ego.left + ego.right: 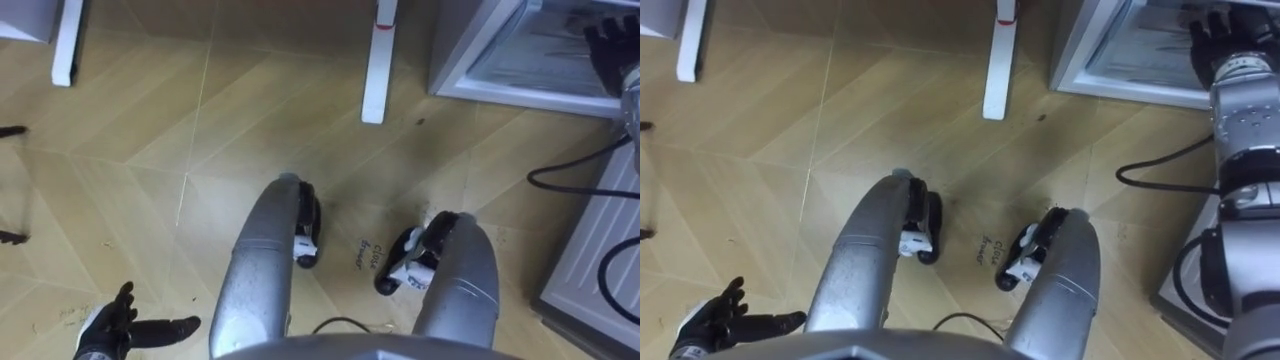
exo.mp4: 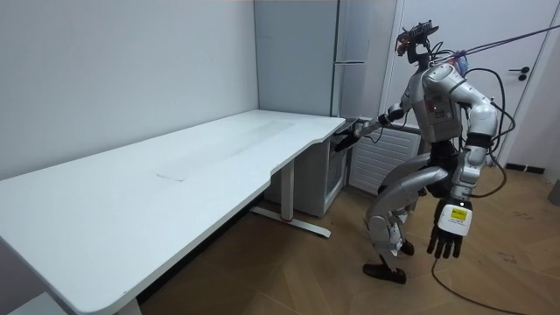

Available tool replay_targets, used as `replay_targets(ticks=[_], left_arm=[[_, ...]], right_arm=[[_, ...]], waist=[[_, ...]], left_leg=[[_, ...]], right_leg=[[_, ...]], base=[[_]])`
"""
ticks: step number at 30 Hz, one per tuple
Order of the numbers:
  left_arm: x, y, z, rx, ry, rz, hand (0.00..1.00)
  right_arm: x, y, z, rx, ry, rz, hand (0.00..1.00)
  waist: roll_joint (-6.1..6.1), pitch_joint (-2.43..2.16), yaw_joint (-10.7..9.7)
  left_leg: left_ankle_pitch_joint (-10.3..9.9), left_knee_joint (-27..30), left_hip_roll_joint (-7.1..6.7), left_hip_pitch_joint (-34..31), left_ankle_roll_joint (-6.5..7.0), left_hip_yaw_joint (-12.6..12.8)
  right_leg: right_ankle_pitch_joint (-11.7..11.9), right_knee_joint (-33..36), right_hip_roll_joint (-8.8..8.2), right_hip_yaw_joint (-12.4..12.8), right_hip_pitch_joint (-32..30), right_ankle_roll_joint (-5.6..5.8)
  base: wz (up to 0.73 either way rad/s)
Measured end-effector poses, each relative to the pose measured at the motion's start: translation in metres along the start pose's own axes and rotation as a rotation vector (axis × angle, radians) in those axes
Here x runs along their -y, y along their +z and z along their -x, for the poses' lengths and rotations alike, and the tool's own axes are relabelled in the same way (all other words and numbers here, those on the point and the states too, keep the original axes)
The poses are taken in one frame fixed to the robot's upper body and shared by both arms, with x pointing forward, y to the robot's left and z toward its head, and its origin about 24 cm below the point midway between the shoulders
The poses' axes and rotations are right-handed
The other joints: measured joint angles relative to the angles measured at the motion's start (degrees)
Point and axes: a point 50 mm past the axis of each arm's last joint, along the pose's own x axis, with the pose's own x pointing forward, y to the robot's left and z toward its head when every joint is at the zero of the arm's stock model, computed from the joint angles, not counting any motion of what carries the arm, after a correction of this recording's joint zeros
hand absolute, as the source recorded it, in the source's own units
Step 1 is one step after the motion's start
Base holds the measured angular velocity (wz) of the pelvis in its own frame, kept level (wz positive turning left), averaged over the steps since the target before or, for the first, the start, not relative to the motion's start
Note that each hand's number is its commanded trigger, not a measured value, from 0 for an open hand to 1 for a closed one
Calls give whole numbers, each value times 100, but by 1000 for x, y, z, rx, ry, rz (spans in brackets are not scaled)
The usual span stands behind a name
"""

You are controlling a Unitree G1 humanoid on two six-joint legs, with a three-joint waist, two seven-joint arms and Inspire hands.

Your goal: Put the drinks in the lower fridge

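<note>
Knees bent on the wood floor, the robot stands at the far end of the white table (image 2: 175,166), facing the lower fridge (image 1: 500,60) that sits just beside the table's leg (image 1: 374,70). Its right hand (image 1: 608,48) reaches to the fridge's glass front, though the fingers are open and not closed on anything. The left hand (image 1: 110,330) hangs low at its side, fingers spread and holding nothing.

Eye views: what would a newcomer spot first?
The robot bends its knees beside the white desk, right hand stretched to the low fridge at the eye views' upper right. Its left hand hangs open at lower left, above the wood floor.
</note>
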Motion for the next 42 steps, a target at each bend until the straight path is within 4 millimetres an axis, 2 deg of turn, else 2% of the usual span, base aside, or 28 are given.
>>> replay_targets(ticks=[4,8,11,14,15,17,19,21,23,25,26,28,30,32,34,36,39,42], left_arm=[[-2,-2,-1,-2,11,0,0],[-4,-6,-1,-20,16,4,0],[-2,-1,-3,-13,11,5,0],[0,4,-6,1,0,-3,0],[0,4,-6,-4,-2,-7,0],[0,1,-6,-22,0,-5,0],[-1,-4,-6,-46,7,-3,0],[0,-7,-6,-72,9,-12,0],[-1,-6,-8,-77,15,-12,0],[-3,-6,-10,-89,23,-15,0],[-4,-8,-10,-98,30,-21,0],[-5,-9,-11,-101,41,-9,0],[-3,-10,-12,-105,59,23,0],[-2,-13,-12,-113,66,39,0],[-1,-16,-12,-125,77,62,0],[1,-18,-14,-135,93,83,0],[1,-23,-14,-155,121,129,0],[0,-27,-13,-171,136,143,0]], right_arm=[[0,0,0,1,-2,-4,0],[1,-1,0,-9,-6,0,0],[6,0,0,-6,6,1,0],[18,2,-2,0,10,46,0],[23,2,-1,-4,12,66,0],[34,2,0,-9,0,116,0],[50,1,3,-31,-33,179,0],[70,0,8,-65,-84,243,0],[87,-3,14,-97,-109,299,0],[108,-5,22,-140,-143,354,0],[120,-6,28,-160,-174,384,0],[132,-6,34,-187,-206,448,0],[149,-6,42,-222,-257,532,0],[159,-6,47,-248,-287,590,0],[166,-6,52,-270,-313,654,0],[177,-5,59,-297,-352,753,0],[184,-1,65,-292,-382,834,0],[184,1,67,-279,-382,905,0]], waist=[[2,2,4],[17,8,3],[47,18,9],[95,48,36],[108,50,34],[109,51,30],[88,52,6],[29,45,-22],[10,33,-8],[-44,7,-29],[-80,-20,-63],[-99,-32,-156],[-173,-79,-266],[-253,-125,-296],[-271,-144,-341],[-320,-183,-463],[-360,-209,-562],[-453,-247,-683]], left_leg=[[173,-380,-23,129,15,27],[227,-543,-20,221,19,10],[234,-559,-26,228,19,-15],[238,-674,-35,387,14,-38],[252,-759,-34,460,17,-48],[285,-906,-38,590,20,-73],[325,-1072,-58,808,48,-85],[342,-1298,-139,1117,33,-137],[355,-1451,-131,1290,15,-222],[366,-1622,-142,1509,12,-245],[365,-1708,-142,1636,13,-241],[365,-1834,-114,1823,12,-246],[403,-2150,-118,2171,18,-178],[425,-2394,-108,2500,16,-67],[438,-2603,-77,2854,-4,-22],[477,-2924,-63,3297,-36,1],[554,-3380,-22,3890,-82,72],[673,-3894,-37,4467,-120,211]], right_leg=[[185,-365,48,-52,118,34],[273,-574,114,-95,232,67],[313,-627,154,-104,255,76],[359,-790,236,-115,433,128],[384,-905,263,-158,523,169],[441,-1093,261,-275,706,168],[472,-1277,255,-362,981,189],[516,-1517,282,-402,1308,270],[562,-1777,419,-434,1555,355],[597,-1996,450,-500,1816,398],[613,-2108,466,-526,1960,425],[679,-2332,545,-551,2177,459],[787,-2661,609,-529,2475,505],[850,-2877,639,-483,2726,525],[933,-3149,733,-448,3057,548],[1027,-3526,834,-455,3505,580],[1189,-4096,999,-436,4053,614],[1327,-4549,1074,-391,4524,625]], base=[[1],[-3],[-1],[-4],[0],[4],[13],[9],[6],[5],[0],[-8],[-13],[-24],[-24],[-10],[-16],[-18]])
